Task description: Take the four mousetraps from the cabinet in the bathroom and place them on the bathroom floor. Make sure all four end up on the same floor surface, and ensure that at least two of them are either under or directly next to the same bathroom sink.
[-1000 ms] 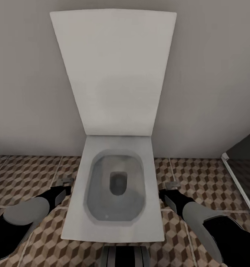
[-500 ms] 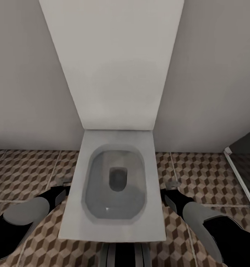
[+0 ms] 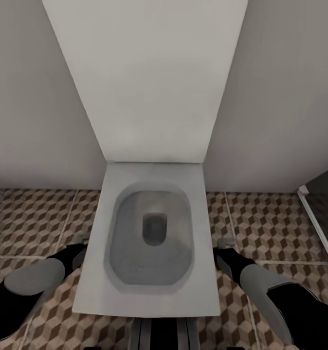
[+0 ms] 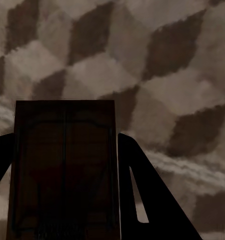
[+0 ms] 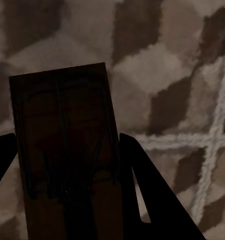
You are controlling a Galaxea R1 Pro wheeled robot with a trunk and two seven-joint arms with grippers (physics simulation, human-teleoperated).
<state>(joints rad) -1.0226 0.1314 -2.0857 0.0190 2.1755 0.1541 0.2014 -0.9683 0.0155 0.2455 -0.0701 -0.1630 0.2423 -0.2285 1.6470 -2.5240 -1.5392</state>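
In the left wrist view a mousetrap (image 4: 65, 170) sits between the left gripper's (image 4: 65, 200) two dark fingers (image 4: 152, 200): a flat, dark brown rectangle with thin wire lines running along its face. It stands out beyond the fingertips, and the left gripper is clenched on it. Behind it lies the bathroom floor (image 4: 157, 65), its tiles printed with brown, beige and white cubes, blurred at this close range.

The right wrist view has a second mousetrap (image 5: 67, 145), the same dark brown flat piece, a wire frame faintly visible on its surface, tilted a little against the picture's edges. The right gripper (image 5: 67, 200) is clamped on it, one black finger (image 5: 147, 195) on each side. The floor behind it carries a cross of pale grout lines (image 5: 212, 137).

From the head view, both arms hang low over the cube-patterned floor (image 3: 32, 218), the left gripper (image 3: 81, 250) just beside one side of a square white toilet (image 3: 149, 291) and the right gripper (image 3: 225, 250) just beside the other. The traps themselves are too small to make out there.

The toilet stands straight ahead, its lid (image 3: 149, 82) raised against the pale wall (image 3: 27, 97). Its bowl (image 3: 152, 238) is grey, with a darker drain opening in the middle. At the far right edge a white strip (image 3: 319, 233) runs along the floor beside a dark panel (image 3: 327, 182).
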